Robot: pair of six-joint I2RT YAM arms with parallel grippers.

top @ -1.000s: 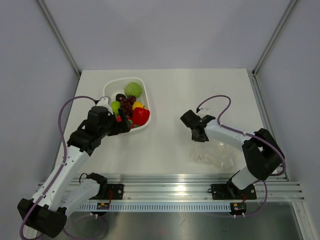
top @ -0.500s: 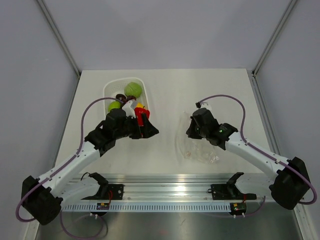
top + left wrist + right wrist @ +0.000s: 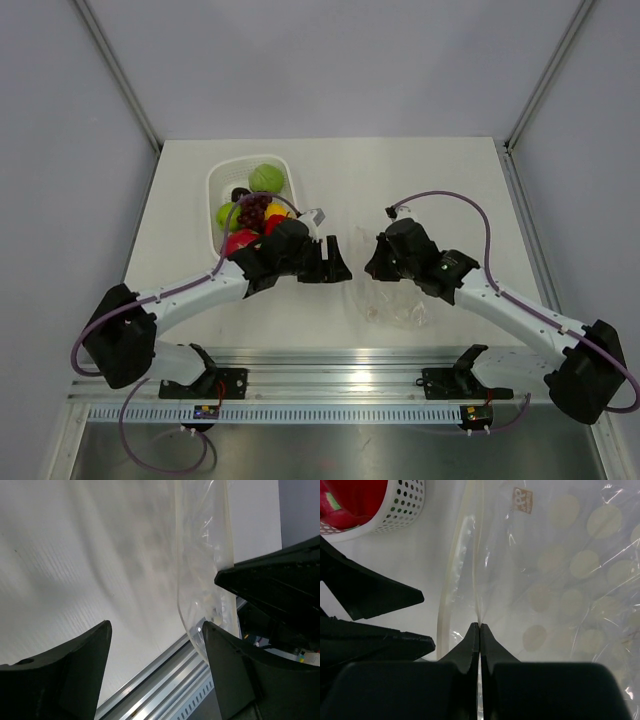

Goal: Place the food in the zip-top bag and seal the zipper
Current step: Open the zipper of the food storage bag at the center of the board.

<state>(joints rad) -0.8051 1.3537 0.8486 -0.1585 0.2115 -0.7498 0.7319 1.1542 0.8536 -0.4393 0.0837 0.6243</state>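
Note:
The zip-top bag (image 3: 392, 300) lies clear and crinkly on the table at front centre. My right gripper (image 3: 375, 266) is shut on the bag's mouth edge (image 3: 479, 625). The pale zipper (image 3: 446, 600) curves beside the pinch, with the mouth slightly parted. My left gripper (image 3: 337, 264) is open and empty just left of the bag mouth. In the left wrist view (image 3: 156, 625) the bag (image 3: 205, 555) hangs at the upper right. The food sits in the white basket (image 3: 218, 180): a green piece (image 3: 266, 178), a purple grape bunch (image 3: 255, 208) and a red piece (image 3: 240, 241).
The basket's corner (image 3: 395, 515) with a red piece (image 3: 347, 500) shows in the right wrist view, close to the left gripper's fingers (image 3: 375, 597). A metal rail (image 3: 330, 365) runs along the table's front edge. Frame posts stand at the back corners.
My left gripper has swung right from the basket to the bag's mouth. My right gripper pulled the bag a little leftward toward the centre and still pinches it.

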